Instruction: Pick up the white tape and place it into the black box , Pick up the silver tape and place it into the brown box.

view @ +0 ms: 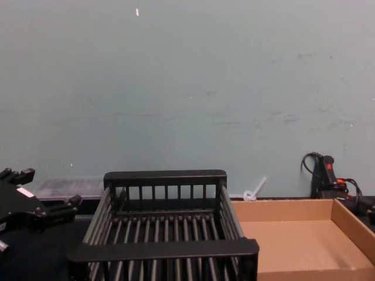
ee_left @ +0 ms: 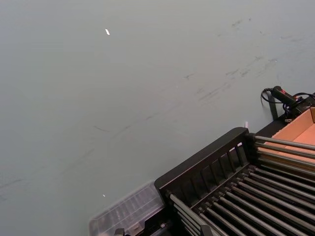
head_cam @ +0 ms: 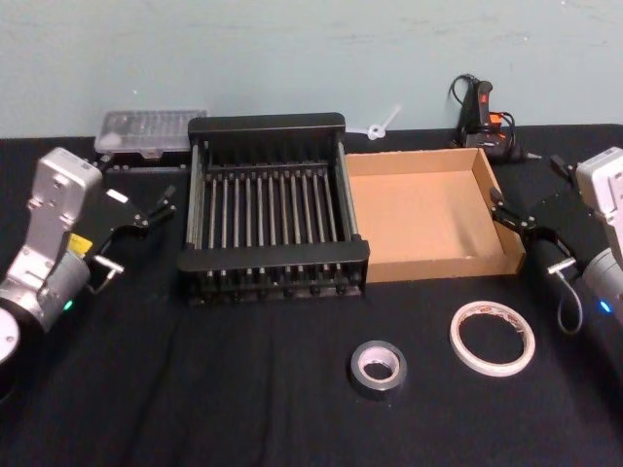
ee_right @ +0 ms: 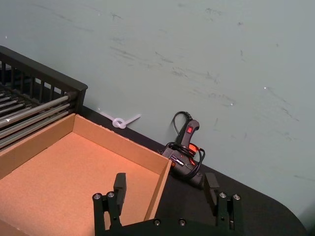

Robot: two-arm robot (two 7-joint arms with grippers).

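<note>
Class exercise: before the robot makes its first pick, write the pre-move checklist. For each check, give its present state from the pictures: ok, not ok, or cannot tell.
1. White tape lies flat and free on the table: ok.
2. Silver tape sits apart from it: ok.
3. Black box holds nothing: ok.
4. Brown box holds nothing: ok.
5. Right gripper open, beside the brown box's right wall: ok.
6. Left gripper open, left of the black box: ok.
</note>
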